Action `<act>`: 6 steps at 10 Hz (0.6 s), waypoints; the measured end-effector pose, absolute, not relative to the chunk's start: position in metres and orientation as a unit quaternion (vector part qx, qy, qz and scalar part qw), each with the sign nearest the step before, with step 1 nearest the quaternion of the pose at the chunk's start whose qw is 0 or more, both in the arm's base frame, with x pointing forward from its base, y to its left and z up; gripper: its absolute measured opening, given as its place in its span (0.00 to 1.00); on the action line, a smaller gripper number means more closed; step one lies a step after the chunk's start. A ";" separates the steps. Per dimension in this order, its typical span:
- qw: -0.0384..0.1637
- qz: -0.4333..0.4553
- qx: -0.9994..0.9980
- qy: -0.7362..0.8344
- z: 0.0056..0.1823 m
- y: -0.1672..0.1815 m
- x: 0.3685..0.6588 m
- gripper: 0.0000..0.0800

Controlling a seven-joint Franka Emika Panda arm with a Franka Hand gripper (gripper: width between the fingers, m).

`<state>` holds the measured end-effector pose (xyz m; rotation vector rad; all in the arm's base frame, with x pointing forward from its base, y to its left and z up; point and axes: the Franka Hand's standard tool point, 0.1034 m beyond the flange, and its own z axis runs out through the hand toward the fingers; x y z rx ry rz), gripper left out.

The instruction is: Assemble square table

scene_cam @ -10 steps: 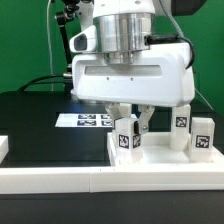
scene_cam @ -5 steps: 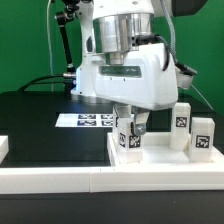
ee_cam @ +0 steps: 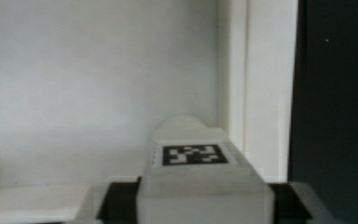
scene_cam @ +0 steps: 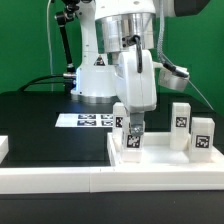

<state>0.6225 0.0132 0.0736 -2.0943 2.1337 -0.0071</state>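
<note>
The square table (scene_cam: 160, 158) is a flat white slab with a raised rim. It lies on the black table (scene_cam: 40, 120), toward the exterior view's right, close to the long white rail (scene_cam: 110, 180) along the front edge.

One small white leg (scene_cam: 131, 138) with a black-and-white tag stands upright on the slab, and the gripper (scene_cam: 132, 128) is clamped on it. The fingers (scene_cam: 137, 127) are closed against its two sides. In the wrist view the same leg (ee_cam: 194, 160) shows between the two fingers (ee_cam: 108, 205), with its tag facing the camera and the white slab (ee_cam: 87, 90) behind it. The slab's raised rim (ee_cam: 256, 70) runs next to the black table (ee_cam: 345, 100).

Three more legs stand on the slab too. One leg (scene_cam: 119, 116) is just behind the held one and is partly hidden by the arm. Another leg (scene_cam: 181, 124) stands further to the exterior view's right, and the last leg (scene_cam: 203, 134) is just beside it, nearest that edge.

The marker board (scene_cam: 88, 121) lies flat on the black table, to the exterior view's left of the slab.

One second ago the wide white hand faced the camera broadside. Half a second ago it was partly turned. Now it has turned so its narrow side faces the camera. The held leg has stayed at about the same spot on the slab. The other legs, the slab and the marker board have not moved.
</note>
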 end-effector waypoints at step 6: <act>0.076 -0.001 -0.687 0.723 0.073 0.013 0.623 0.56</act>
